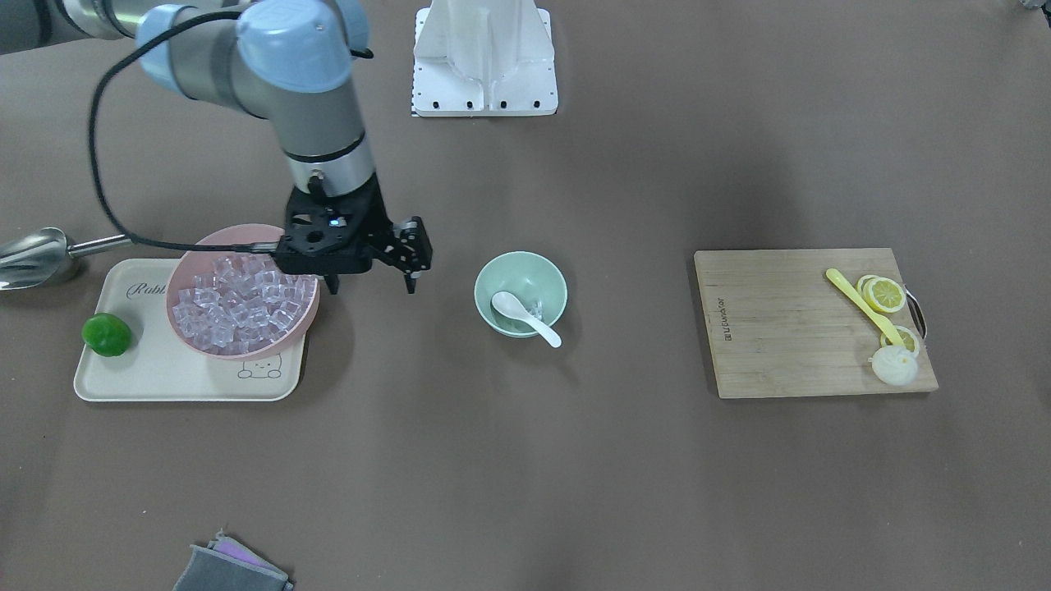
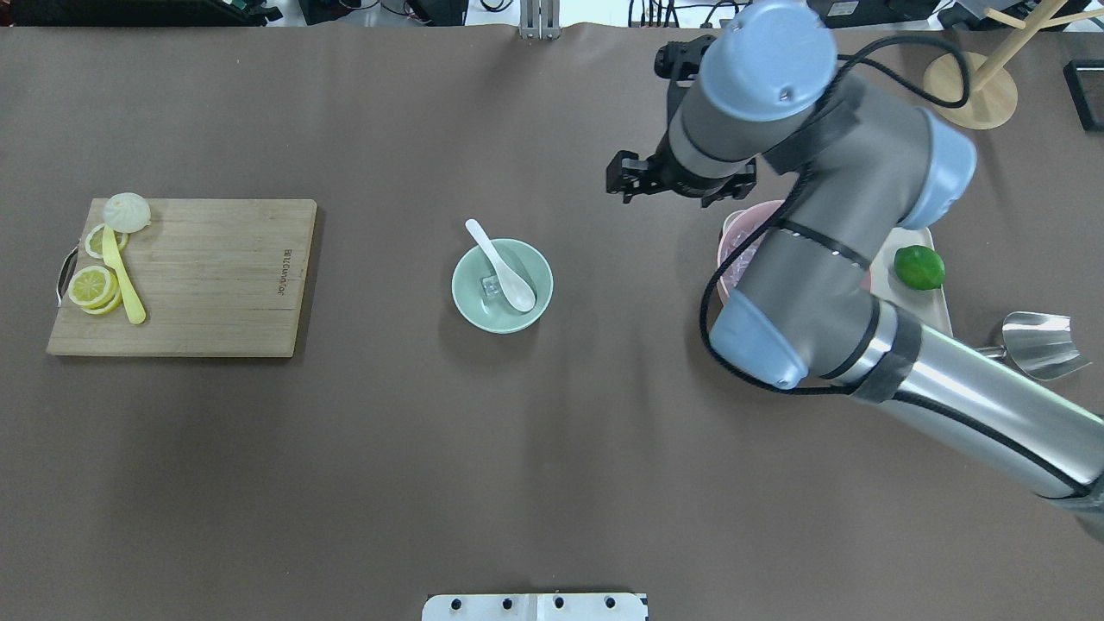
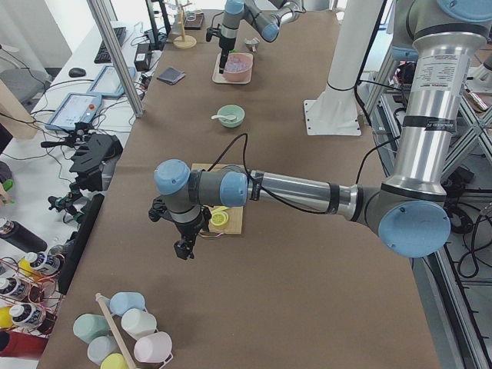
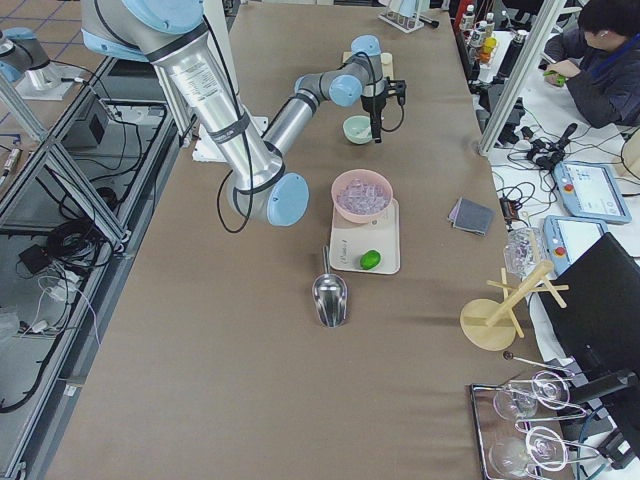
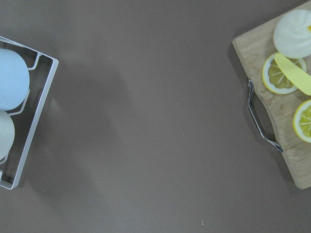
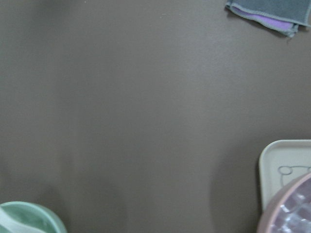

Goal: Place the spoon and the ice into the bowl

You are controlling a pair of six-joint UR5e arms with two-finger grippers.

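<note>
Two task items are both in the bowl [image 1: 525, 269] in the front-facing view. The spoon [image 1: 530, 320] lies with its scoop inside and its handle poking over the near rim. One bit of ice [image 1: 535, 309] sits right by the scoop. The right gripper [image 1: 371, 285] hangs between that bowl and the pink bowl [image 1: 218, 240], jaws spread apart with nothing in them. The pink bowl's on a tray [image 1: 164, 377] with a lime [image 1: 107, 334], and a steel scoop [image 1: 33, 256] lies just beside the tray's far corner.

Overhead, the bowl is around the middle of the table [image 2: 552, 448], well apart from the cutting board [image 2: 216, 285]. The board carries lemon slices [image 2: 90, 286], a yellow plastic knife [image 2: 122, 278] and a bun [image 2: 127, 211]. The arm's wrist hides most of the right gripper.

Left side view: the left gripper [image 3: 183, 250] points down over the table between the board and some cups [image 3: 134, 323]. Its jaws are apart.

Right side view: the right gripper points straight down, near the bowl.

Left wrist cam: the board's handle end on the right, cups on the left.

Right wrist cam: the bowl's rim lower left, tray and pink bowl lower right, a grey cloth [image 6: 269, 12] top right.
</note>
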